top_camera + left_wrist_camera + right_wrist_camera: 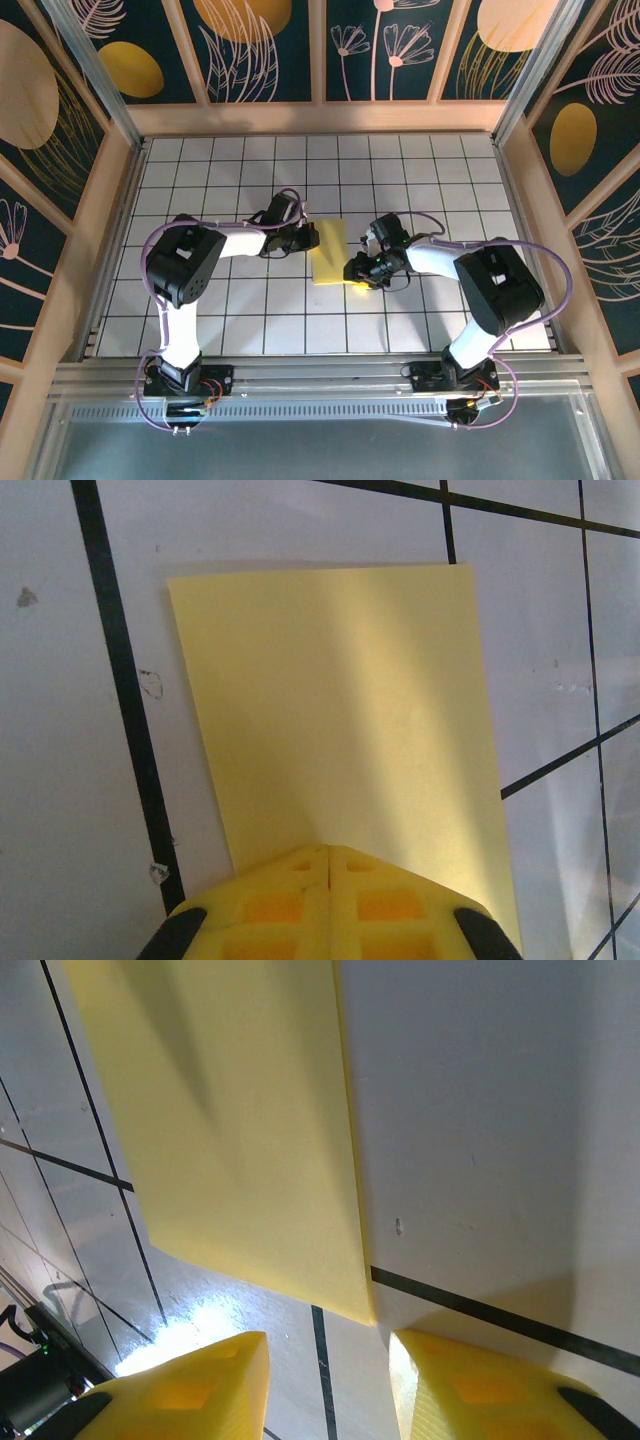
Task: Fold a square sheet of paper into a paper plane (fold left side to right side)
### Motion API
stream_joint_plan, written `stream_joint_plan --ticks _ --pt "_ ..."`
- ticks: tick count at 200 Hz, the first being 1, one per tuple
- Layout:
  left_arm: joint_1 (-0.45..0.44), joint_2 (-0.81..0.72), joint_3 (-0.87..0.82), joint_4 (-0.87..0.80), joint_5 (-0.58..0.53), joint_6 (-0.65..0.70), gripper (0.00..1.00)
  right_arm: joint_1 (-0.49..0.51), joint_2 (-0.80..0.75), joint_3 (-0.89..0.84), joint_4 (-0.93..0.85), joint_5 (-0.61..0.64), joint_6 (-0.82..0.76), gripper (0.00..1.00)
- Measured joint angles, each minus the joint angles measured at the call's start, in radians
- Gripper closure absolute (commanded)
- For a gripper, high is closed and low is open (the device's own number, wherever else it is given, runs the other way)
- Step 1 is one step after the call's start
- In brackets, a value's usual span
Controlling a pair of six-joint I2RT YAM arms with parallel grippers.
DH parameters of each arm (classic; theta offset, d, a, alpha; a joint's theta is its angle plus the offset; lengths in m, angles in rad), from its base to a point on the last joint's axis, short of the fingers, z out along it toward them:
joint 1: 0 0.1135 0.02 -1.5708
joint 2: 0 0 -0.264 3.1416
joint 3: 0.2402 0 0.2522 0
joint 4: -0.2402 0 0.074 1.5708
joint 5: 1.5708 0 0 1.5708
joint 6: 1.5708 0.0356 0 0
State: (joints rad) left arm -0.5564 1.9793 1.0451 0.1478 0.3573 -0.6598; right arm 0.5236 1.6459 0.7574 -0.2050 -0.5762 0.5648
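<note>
The square sheet of paper (330, 252) lies on the tiled table as a pale yellow upright rectangle, doubled along its right edge (240, 1130). My left gripper (310, 238) is shut, and its closed yellow tips (328, 850) rest on top of the paper (340, 710) at its left edge. My right gripper (358, 272) is open at the sheet's near right corner. In the right wrist view that corner points into the gap of the gripper (328, 1345), just ahead of the yellow fingers (210, 1380), and nothing is held.
The white table (240, 310) carries a black grid and is walled by a wooden frame (320, 118) at the back and sides. Both arms reach in from the near edge, the left arm (185, 260) and the right arm (495, 280) flanking the paper.
</note>
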Motion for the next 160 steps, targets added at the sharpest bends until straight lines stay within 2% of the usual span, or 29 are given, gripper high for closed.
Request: stream_joint_plan --ticks 160 --pt "0.000 0.000 0.000 0.000 0.000 0.000 1.00 0.010 0.035 0.041 0.044 -0.016 0.021 0.63"
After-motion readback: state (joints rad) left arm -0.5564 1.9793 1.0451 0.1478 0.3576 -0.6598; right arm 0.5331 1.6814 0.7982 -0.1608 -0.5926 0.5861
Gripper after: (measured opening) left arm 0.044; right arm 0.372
